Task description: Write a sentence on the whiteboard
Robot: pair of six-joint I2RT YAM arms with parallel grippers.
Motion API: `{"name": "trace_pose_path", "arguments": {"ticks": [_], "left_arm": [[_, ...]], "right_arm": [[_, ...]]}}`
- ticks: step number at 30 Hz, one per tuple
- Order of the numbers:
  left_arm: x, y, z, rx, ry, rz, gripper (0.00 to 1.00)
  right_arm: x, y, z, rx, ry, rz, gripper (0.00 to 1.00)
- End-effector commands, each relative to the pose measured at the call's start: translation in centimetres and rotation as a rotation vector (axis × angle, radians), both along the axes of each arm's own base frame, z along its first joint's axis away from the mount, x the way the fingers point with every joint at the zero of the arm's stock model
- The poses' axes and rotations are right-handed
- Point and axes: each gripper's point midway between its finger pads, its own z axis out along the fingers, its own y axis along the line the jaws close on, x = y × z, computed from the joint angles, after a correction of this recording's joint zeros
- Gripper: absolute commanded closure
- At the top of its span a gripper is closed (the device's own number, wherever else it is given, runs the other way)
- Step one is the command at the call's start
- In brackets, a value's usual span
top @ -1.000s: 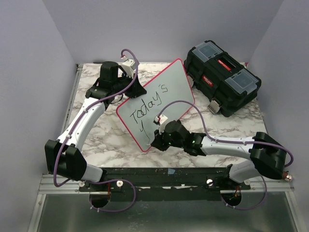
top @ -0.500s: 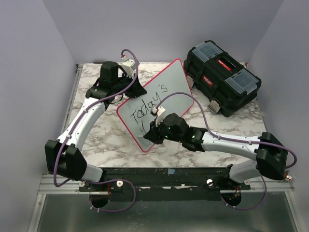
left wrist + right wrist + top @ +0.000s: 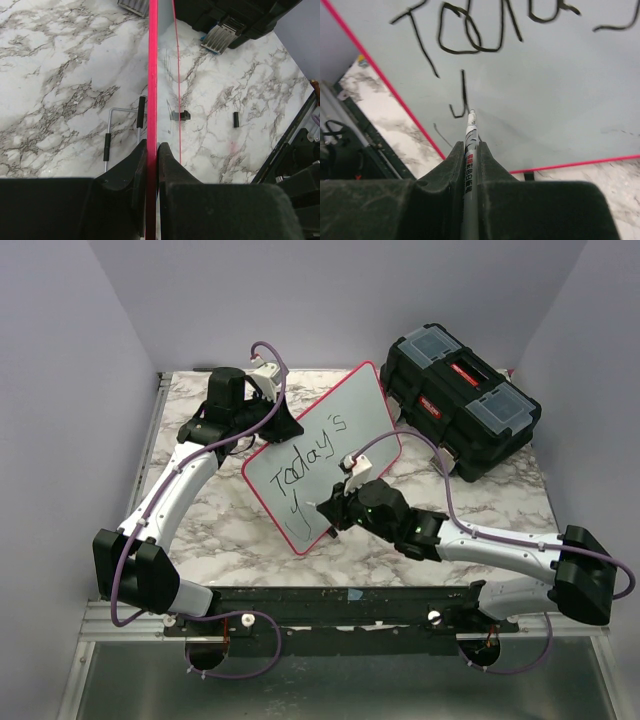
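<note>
**Black ink, line two at its first letter: tip sits beside the "y"**

We see the whiteboard (image 3: 365, 415) standing on its lower edge on the marble table (image 3: 230, 520), leaning back, writing face toward the arm bases. Its long axis runs near-left to far-right in the top view. The left gripper (image 3: 152, 147) is pinched on the board's red rim at the far-left side, one finger on each face, so it acts as a prop and has no reach to the writing face.

The right gripper (image 3: 470, 145) is pressed together on a marker (image 3: 469, 160). The pen's long axis runs straight out between the fingers, w/ the tip at or nearly at the board face. We can't tell contact for sure from the wrist view.

The sentence (image 3: 310, 455) reads "Today's" on top, w/ a lone "y" below it. The tip is just right of that y's tail.

What the next stroke turns on, in our judgement: the bare board for the rest of line two lies to the right of the tip in the wrist view, i.e. up and to the right along the board's long axis in the top view. The right arm is the nearer one & would travel that way, roughly parallel to line one.

The black toolbox (image 3: 460, 410) sits close up against the board's right end.
</note>
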Motion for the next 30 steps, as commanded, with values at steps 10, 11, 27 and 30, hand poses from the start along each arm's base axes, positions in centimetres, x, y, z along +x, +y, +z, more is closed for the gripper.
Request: {"name": "trace_pose_path", "arguments": {"ticks": [10, 11, 27, 30], "left_arm": [[-0.3, 0.1, -1.4, 0.073, -0.017, -0.017, 1.0], [-0.3, 0.1, -1.4, 0.073, -0.017, -0.017, 1.0], [-0.4, 0.2, -1.5, 0.075, -0.016, -0.016, 1.0], [-0.4, 0.1, -1.6, 0.075, -0.014, -0.018, 1.0]], "right_arm": [[1.9, -0.6, -0.9, -0.012, -0.024, -0.113, 0.99], [2.0, -0.5, -0.9, -0.012, -0.024, -0.113, 0.99], [1.4, 0.3, -2.7, -0.041, 0.008, -0.064, 0.99], [1.2, 0.2, -3.0, -0.042, 0.017, -0.057, 0.99]]}}
